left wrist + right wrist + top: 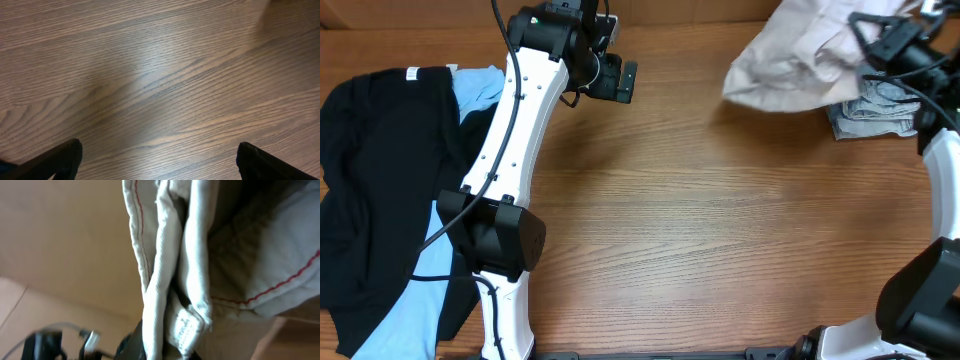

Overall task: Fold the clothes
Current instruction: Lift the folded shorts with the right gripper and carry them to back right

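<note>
The clothes lie in two places. A black garment is spread over a light-blue shirt at the table's left. My right gripper is shut on the beige khaki shorts and holds them bunched above the far right of the table. In the right wrist view the shorts' folded hem with red stitching fills much of the frame and partly hides the right gripper. Pale denim shorts lie folded under the hanging beige cloth. My left gripper hangs open over bare wood at the far centre, its fingertips wide apart with nothing between them.
The left arm's white link crosses over the edge of the left pile. The wooden table spans the view. A cardboard-coloured wall stands behind the right gripper.
</note>
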Robot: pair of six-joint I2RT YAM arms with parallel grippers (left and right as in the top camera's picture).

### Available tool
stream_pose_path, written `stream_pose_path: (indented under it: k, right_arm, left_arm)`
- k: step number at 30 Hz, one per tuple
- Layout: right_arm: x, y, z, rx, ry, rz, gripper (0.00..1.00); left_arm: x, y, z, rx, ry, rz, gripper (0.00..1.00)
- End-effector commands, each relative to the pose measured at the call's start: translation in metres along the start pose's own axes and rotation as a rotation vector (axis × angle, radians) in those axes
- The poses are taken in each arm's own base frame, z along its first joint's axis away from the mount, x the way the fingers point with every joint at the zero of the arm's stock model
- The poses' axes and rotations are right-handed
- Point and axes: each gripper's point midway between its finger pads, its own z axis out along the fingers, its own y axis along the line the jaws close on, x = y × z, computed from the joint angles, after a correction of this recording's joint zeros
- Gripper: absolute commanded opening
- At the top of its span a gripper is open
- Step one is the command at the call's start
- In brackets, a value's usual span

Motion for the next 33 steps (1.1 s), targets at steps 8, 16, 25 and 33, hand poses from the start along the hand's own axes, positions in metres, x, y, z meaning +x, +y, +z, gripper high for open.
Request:
stream_pose_path:
  k: [8, 16, 25, 33]
  right_arm:
    - [-0.085, -0.001, -0.042, 0.088, -0.339, -0.037, 0.04]
    - [-0.105, -0.059, -0.03, 0.105, -0.431, -0.022, 0.04]
    - [-0.089, -0.172, -0.007, 0.212, -0.459, 0.054, 0.04]
    - [-0.033, -0.239, -0.016, 0.355, -0.234, 0.132, 0.29]
  left_arm:
    - [0.003, 0.009, 0.007, -0.034, 0.017, 0.022, 1.0]
    - [0.003, 0.009, 0.007, -0.034, 0.019, 0.022, 1.0]
    - [0.001, 0.009, 0.007, -0.035, 0.008, 0.024, 1.0]
    - [-0.005, 0.009, 0.007, -0.033, -0.015, 0.027, 1.0]
